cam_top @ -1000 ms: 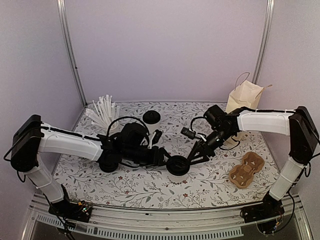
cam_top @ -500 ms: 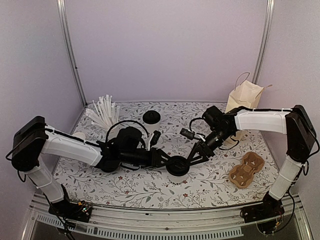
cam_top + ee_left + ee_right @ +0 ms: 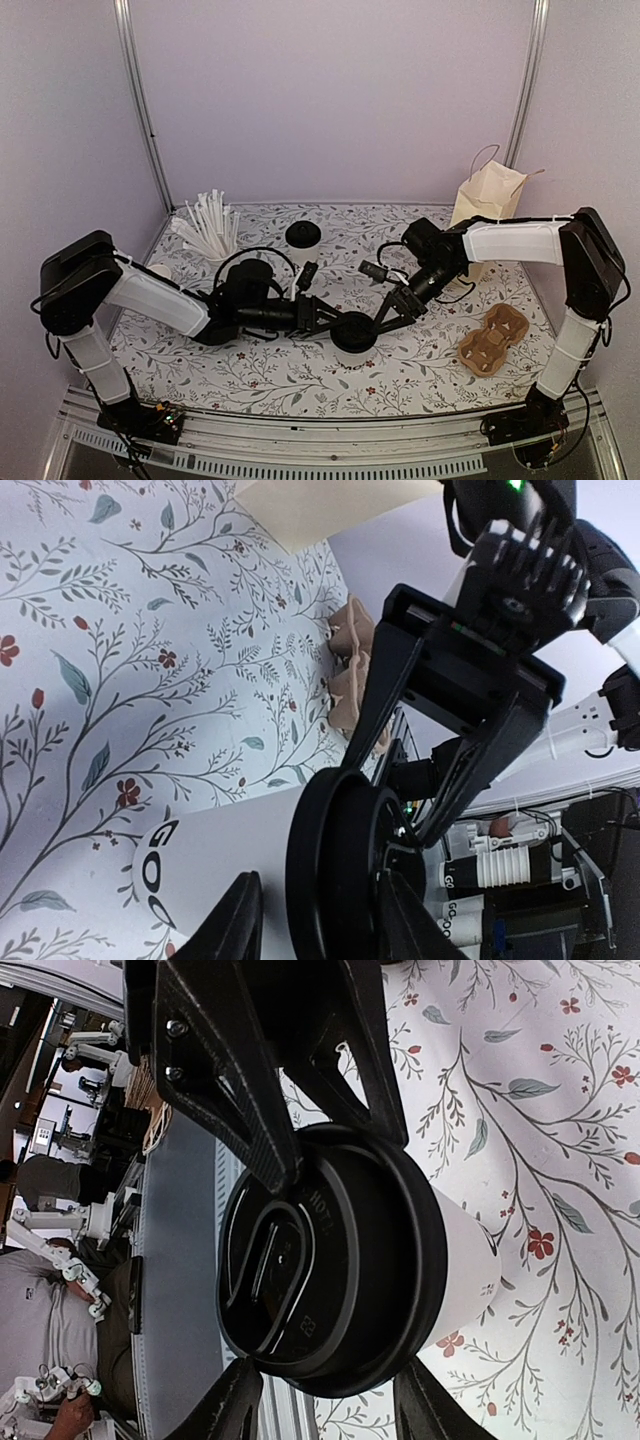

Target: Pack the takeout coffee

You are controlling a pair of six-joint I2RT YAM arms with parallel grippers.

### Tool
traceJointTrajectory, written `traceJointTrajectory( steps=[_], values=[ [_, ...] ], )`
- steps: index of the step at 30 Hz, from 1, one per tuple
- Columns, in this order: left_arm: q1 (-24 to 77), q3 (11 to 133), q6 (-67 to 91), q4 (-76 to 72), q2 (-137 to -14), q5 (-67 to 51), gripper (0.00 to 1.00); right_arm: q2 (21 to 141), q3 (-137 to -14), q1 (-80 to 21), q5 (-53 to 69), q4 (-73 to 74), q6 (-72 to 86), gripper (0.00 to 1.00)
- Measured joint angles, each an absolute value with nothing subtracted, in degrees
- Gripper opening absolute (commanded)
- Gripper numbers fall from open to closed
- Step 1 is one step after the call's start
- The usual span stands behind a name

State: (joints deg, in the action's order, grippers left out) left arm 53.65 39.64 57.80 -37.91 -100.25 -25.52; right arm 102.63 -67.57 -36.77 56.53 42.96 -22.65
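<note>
Coffee was half hidden between both low, outstretched arms. Left end effector and right end effector were set around its lid; actual grip couldn't be told tbh.

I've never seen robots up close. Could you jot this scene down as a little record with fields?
Coffee: takeout coffee, lidded, upright on the table
Left gripper: straddles the lid; grip unclear
Right gripper: straddles the lid from the opposite side
Waiting: paper bag at back right; cardboard carrier in front of it, empty
</note>
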Motion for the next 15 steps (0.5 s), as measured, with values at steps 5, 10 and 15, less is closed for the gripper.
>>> traceJointTrajectory(
  steps=[5,10,15],
  values=[
    [52.8,39.8,58.8,-40.8,-102.1,-27.2,0.36,103.0,-67.5,-36.5,56.9,43.5,-21.6,0.42],
    [52.5,39.9,59.8,-43.2,-103.6,-27.8,0.37,103.0,-67.5,-36.4,56.9,43.9,-21.8,0.53],
    [53.7,43.6,57.0,-36.5,-102.5,-24.5,0.38,102.1,-67.5,-36.6,54.9,44.0,-22.5,0.58]
  ],
)
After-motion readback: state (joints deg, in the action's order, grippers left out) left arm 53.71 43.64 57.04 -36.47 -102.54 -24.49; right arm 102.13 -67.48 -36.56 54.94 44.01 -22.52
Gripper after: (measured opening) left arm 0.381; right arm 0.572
